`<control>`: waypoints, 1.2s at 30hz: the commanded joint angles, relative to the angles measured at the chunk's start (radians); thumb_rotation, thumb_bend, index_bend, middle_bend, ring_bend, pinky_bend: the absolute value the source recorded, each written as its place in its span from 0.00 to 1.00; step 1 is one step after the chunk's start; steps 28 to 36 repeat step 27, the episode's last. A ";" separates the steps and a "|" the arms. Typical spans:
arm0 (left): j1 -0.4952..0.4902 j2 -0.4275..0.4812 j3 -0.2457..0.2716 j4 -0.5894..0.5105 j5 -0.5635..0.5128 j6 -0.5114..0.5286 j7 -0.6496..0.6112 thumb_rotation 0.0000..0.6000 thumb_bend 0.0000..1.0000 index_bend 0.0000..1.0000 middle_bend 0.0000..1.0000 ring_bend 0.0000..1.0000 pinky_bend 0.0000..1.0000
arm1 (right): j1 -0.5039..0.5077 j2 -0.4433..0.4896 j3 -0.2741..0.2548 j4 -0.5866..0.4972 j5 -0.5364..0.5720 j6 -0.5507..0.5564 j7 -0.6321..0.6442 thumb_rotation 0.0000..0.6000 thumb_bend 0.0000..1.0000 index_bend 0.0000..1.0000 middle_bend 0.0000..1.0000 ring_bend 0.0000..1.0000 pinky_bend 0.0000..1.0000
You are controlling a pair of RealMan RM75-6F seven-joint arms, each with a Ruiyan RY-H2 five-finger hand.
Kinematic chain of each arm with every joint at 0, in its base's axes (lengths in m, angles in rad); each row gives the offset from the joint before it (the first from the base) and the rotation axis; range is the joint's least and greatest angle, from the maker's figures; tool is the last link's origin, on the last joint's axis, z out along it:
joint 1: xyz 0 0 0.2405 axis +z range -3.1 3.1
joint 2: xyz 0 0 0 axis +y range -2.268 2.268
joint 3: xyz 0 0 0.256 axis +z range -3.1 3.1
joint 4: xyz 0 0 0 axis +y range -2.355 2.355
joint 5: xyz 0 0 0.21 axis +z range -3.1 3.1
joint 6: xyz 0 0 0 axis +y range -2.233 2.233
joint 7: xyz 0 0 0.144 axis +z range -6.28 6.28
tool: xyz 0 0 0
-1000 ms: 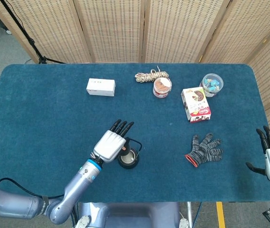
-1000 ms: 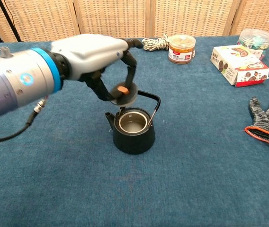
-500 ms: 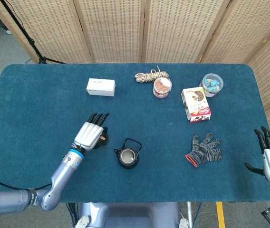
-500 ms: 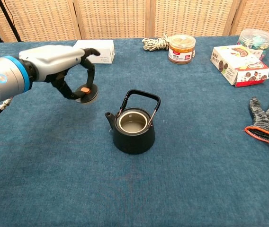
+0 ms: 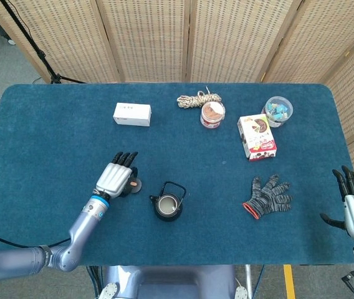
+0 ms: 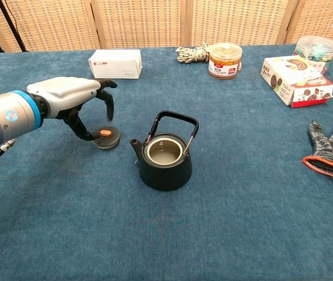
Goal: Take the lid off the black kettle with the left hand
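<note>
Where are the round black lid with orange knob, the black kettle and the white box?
round black lid (image 6: 106,137), chest view, on its top by the knob.
black kettle (image 6: 166,170), chest view, on its front wall.
white box (image 6: 115,63), chest view, on its front face.

- White box (image 5: 132,114) lying flat, far left of the back row on blue table cloth (image 5: 52,143).
- Coil of rope (image 5: 199,99) near back edge, just behind brown-lidded jar (image 5: 212,114).
- Clear tub (image 5: 278,110) of coloured bits, far right of the row.
- Snack carton (image 5: 256,136) lying flat, just in front-left of the tub.
- Grey knit glove (image 5: 268,195) with orange cuff, flat, well in front of the carton.
- Wicker screen panels (image 5: 164,37) behind the table.
</note>
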 commanded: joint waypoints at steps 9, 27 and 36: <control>0.192 0.265 0.070 -0.144 0.264 0.203 -0.248 1.00 0.09 0.00 0.00 0.00 0.00 | -0.007 0.010 0.001 -0.011 -0.010 0.018 0.010 1.00 0.00 0.00 0.00 0.00 0.00; 0.551 0.436 0.164 0.009 0.446 0.473 -0.737 1.00 0.09 0.00 0.00 0.00 0.00 | -0.013 -0.002 -0.015 -0.030 -0.050 0.048 -0.042 1.00 0.00 0.00 0.00 0.00 0.00; 0.551 0.436 0.164 0.009 0.446 0.473 -0.737 1.00 0.09 0.00 0.00 0.00 0.00 | -0.013 -0.002 -0.015 -0.030 -0.050 0.048 -0.042 1.00 0.00 0.00 0.00 0.00 0.00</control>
